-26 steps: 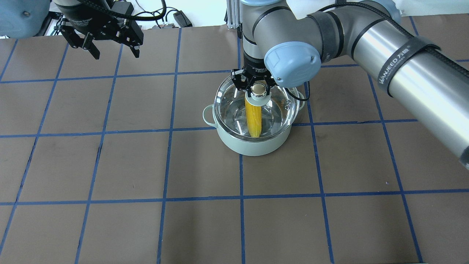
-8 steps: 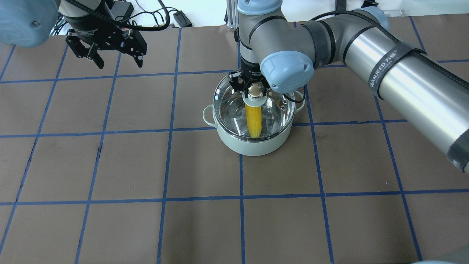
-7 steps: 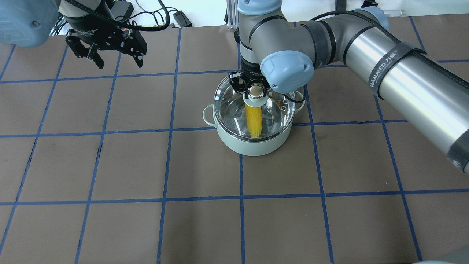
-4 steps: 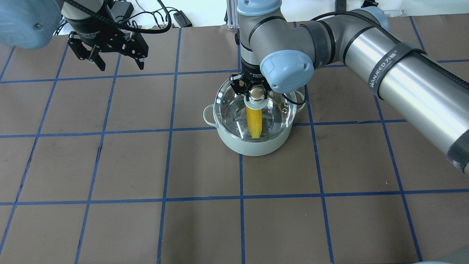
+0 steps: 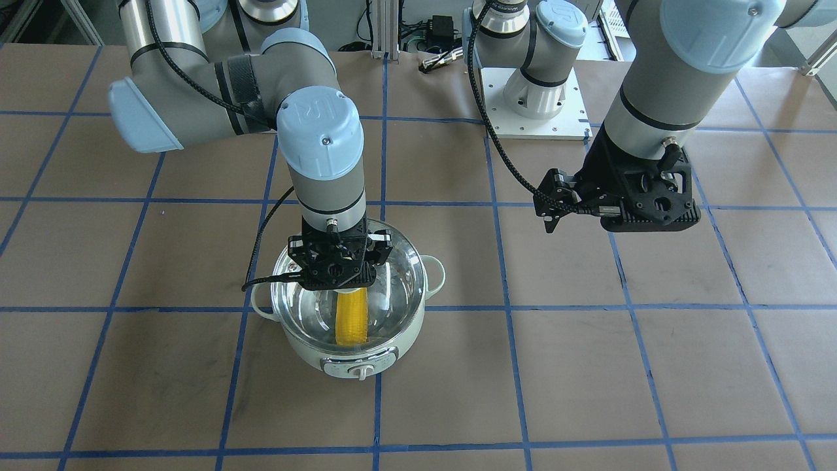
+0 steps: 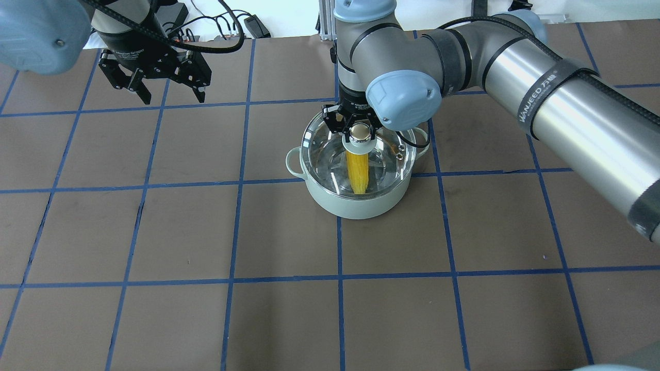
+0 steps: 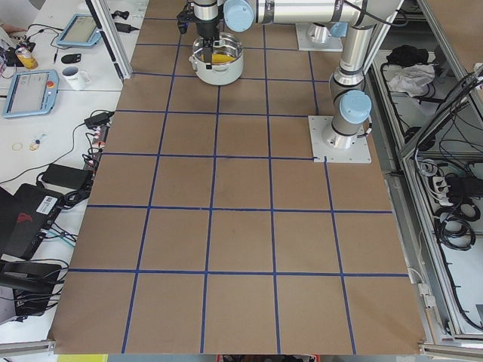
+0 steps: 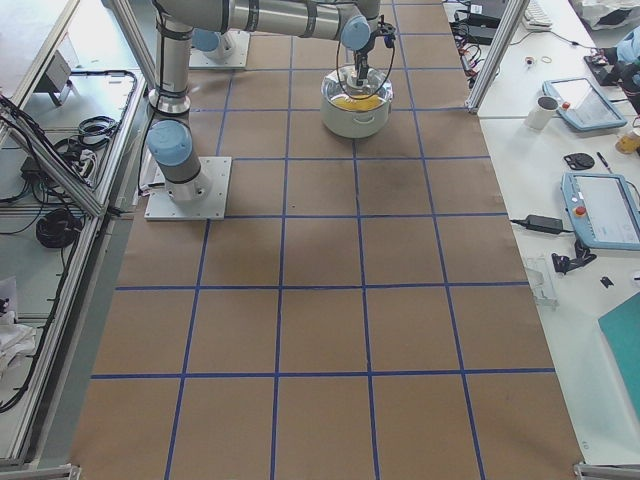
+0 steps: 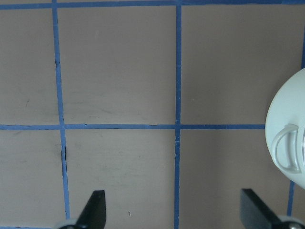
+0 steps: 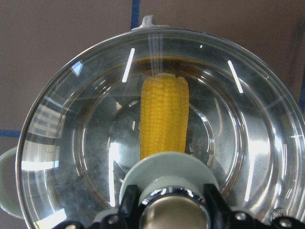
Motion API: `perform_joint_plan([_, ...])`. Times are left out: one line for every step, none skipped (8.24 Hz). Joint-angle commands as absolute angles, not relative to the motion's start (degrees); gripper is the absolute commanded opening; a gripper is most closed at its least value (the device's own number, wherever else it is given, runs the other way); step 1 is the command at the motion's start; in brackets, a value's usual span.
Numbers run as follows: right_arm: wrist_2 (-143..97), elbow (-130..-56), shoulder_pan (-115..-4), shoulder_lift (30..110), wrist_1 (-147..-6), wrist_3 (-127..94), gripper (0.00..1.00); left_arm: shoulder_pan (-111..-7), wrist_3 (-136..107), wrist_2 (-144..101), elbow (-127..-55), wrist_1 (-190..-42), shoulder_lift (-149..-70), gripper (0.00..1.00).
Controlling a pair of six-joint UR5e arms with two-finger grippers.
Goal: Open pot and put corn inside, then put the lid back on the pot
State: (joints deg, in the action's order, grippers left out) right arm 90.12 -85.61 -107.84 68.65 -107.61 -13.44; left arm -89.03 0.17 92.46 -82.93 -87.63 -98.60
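Note:
The mint-green pot (image 6: pixel 356 205) stands mid-table, its control panel (image 5: pixel 359 367) facing away from the robot. The yellow corn (image 6: pixel 357 172) lies inside it and shows through the glass in the right wrist view (image 10: pixel 164 119). My right gripper (image 6: pixel 360 129) is shut on the knob (image 10: pixel 174 212) of the clear lid (image 6: pixel 322 149). It holds the lid over the pot's mouth, at or just above the rim; I cannot tell whether it rests. My left gripper (image 6: pixel 172 95) is open and empty, above the table far to the pot's left.
Brown table mat with a blue tape grid (image 6: pixel 234 183). The right gripper's black cable hangs at one side of the pot. The pot's loop handle (image 9: pixel 287 153) shows at the right edge of the left wrist view. Arm base plate (image 5: pixel 533 104) at the robot's side.
The right gripper has lowered the lid closer onto the pot. The left gripper has drifted slightly right and lower in the overhead view, still open.

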Motion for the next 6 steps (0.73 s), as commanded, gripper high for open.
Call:
perform_joint_plan([90.1,-85.6,-107.8,68.7,-107.6,-13.4,0.11,-89.0,0.2,92.5,-83.0,-87.5,-98.5,1.00])
perform_joint_plan([90.1,-85.6,-107.8,68.6,-107.6,-13.4,0.14,-89.0,0.2,92.5,-83.0,-87.5,-98.5,1.00])
perform_joint_plan([90.2,-85.6,-107.8,68.6,-107.7,-13.1,0.31,-89.0,0.1,92.4,-82.9,-87.5,-98.5,1.00])
perform_joint_plan([90.2,-85.6,-107.8,68.6,-107.8,-12.5,0.85,-89.0,0.1,92.0,-82.9,-87.4,-98.4,1.00])
perform_joint_plan([90.2,-85.6,-107.8,68.7,-108.2,-12.0,1.00,-89.0,-0.2,92.2,-82.9,-87.4,-98.3,1.00])
perform_joint_plan([90.3,-85.5,-107.8,69.1,-108.5,-11.4,1.00,-89.0,-0.3,92.1,-82.6,-87.5,-98.0,1.00])
